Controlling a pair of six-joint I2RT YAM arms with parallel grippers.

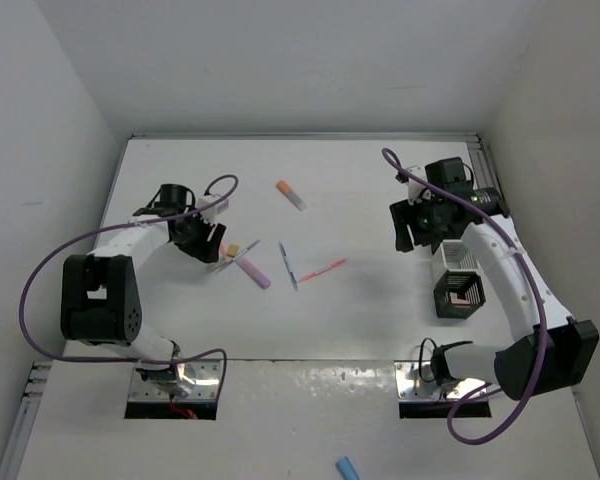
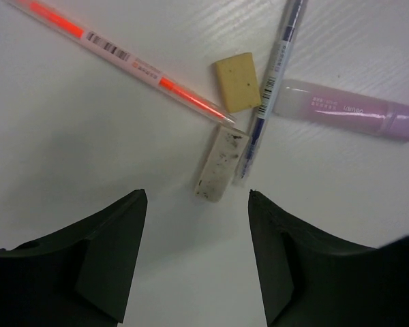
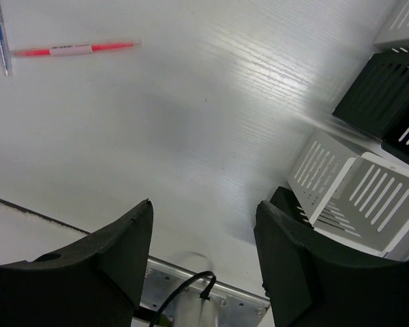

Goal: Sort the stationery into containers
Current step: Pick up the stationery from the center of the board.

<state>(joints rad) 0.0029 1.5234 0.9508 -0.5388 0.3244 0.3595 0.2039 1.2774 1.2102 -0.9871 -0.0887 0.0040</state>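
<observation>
Most of the sorting looks left to do. At the left of the table a purple marker (image 2: 354, 112), a blue pen (image 2: 273, 75), an orange-red pen (image 2: 123, 58), a yellow eraser (image 2: 236, 82) and a smudged white eraser (image 2: 221, 163) lie loose in a close cluster. Near the middle lie a second blue pen (image 1: 288, 265) and a pink pen (image 1: 323, 269), with an orange-capped marker (image 1: 291, 194) farther back.

The left gripper (image 2: 196, 197) hangs just over the white eraser, its jaws apart with nothing between them; I judge that eraser the likely next pick. The right gripper (image 3: 204, 204) hovers at the right, jaws wide and empty, beside the white box (image 3: 354, 197) and black box (image 3: 382, 88). Seen from above, something pinkish shows inside the near black box, but I cannot tell what it is.
</observation>
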